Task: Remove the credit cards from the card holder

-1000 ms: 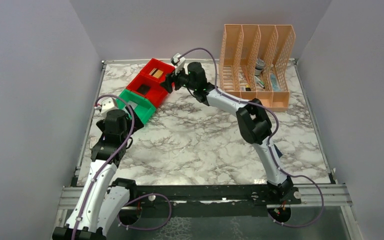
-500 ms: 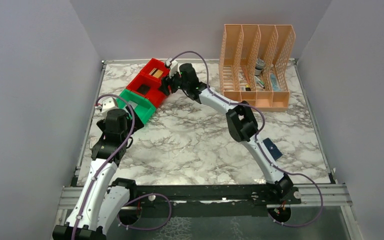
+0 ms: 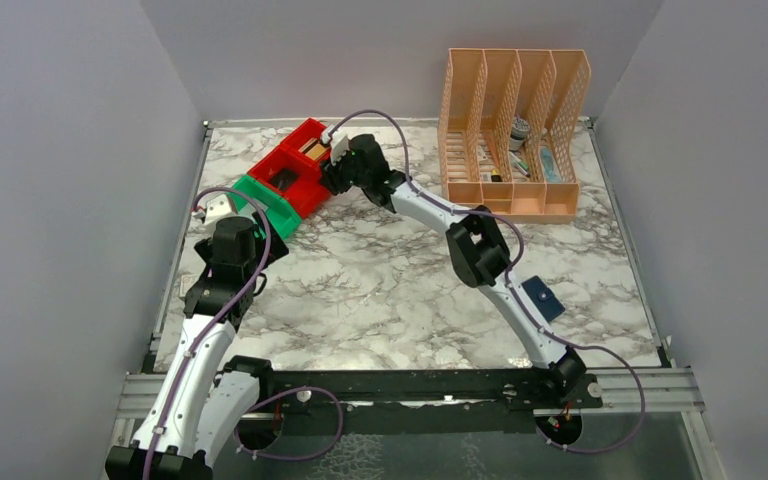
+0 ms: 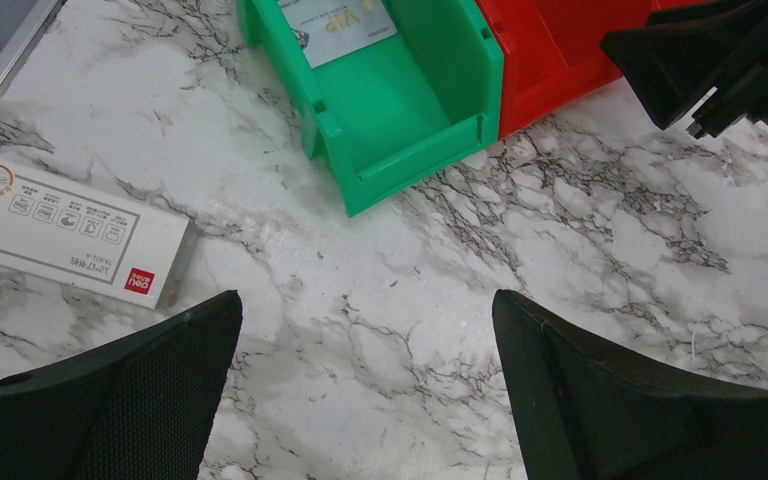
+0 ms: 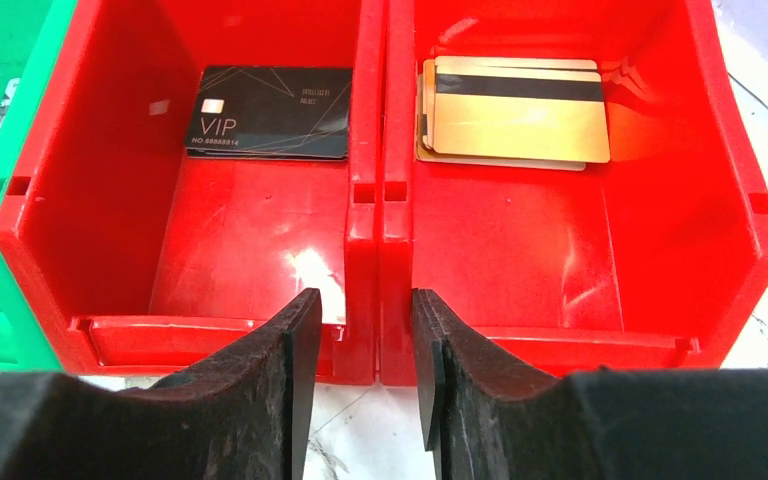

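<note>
The card holder (image 3: 542,298), small, flat and dark navy, lies on the marble table by the right arm's lower link. A black VIP card (image 5: 270,125) lies in the left red bin (image 5: 50,210). Several gold cards (image 5: 515,120) are stacked in the right red bin (image 5: 730,200). Another light card (image 4: 340,25) lies in the green bin (image 4: 410,130). My right gripper (image 5: 365,310) (image 3: 332,172) hangs at the red bins' front walls, in line with the seam between them, narrowly open and holding nothing. My left gripper (image 4: 367,300) (image 3: 263,238) is wide open over bare marble, in front of the green bin.
A white labelled box (image 4: 70,235) lies on the table left of the green bin. An orange file rack (image 3: 515,130) with small items stands at the back right. Grey walls enclose the table on three sides.
The right arm has come down at the red bins and its jaws have narrowed. The arm's shift uncovered the card holder. The left arm has not moved.
</note>
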Controlling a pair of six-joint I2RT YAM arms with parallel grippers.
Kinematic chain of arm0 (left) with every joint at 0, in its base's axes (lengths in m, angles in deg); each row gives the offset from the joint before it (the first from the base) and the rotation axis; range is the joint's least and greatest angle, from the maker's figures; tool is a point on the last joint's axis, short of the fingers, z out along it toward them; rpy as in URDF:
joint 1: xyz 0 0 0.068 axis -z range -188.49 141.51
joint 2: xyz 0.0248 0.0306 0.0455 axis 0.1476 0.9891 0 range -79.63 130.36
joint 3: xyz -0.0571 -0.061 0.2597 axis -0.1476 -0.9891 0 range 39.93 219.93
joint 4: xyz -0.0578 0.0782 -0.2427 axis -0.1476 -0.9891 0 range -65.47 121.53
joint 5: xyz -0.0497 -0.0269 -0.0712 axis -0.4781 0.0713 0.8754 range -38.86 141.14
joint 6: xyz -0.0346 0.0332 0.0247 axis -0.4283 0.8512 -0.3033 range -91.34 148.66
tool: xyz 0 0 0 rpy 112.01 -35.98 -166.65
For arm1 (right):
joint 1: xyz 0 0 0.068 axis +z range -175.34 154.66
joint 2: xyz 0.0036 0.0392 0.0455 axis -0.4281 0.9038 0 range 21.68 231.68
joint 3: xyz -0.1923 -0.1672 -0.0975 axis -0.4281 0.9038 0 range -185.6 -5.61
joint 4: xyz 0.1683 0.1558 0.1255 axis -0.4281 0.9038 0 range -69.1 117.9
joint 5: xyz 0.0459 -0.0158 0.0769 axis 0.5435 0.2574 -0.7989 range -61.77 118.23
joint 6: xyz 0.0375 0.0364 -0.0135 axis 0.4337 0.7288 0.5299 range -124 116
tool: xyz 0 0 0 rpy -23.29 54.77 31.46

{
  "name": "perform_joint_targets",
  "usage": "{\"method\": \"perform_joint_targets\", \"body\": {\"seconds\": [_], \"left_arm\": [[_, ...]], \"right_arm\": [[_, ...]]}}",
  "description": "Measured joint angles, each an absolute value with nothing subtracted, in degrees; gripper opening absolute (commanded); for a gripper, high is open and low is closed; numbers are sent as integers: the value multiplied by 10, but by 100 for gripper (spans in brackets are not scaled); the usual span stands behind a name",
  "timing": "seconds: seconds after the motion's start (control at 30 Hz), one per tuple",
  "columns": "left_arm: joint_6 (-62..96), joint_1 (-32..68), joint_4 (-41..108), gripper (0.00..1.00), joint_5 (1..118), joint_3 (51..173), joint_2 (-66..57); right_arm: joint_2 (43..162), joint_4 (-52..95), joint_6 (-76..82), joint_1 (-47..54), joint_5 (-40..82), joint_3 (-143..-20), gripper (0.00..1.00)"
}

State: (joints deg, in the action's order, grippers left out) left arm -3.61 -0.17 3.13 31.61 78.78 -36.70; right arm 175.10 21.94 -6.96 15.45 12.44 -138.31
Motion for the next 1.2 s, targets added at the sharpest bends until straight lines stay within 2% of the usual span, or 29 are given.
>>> {"method": "perform_joint_targets", "body": {"seconds": [0.13, 0.47, 0.83, 1.2], "left_arm": [[-36, -2, 31, 99, 316, 788, -367], [-36, -2, 31, 99, 316, 788, -367], [-36, -2, 31, 99, 318, 788, -359], [-36, -2, 31, 99, 327, 788, -342]], "right_arm": [[1750, 216, -73, 160, 146, -1375, 24], [1614, 163, -52, 162, 207, -1152, 17], [1401, 174, 108, 166, 280, -858, 18], [1293, 163, 190, 177, 320, -712, 18]]}}
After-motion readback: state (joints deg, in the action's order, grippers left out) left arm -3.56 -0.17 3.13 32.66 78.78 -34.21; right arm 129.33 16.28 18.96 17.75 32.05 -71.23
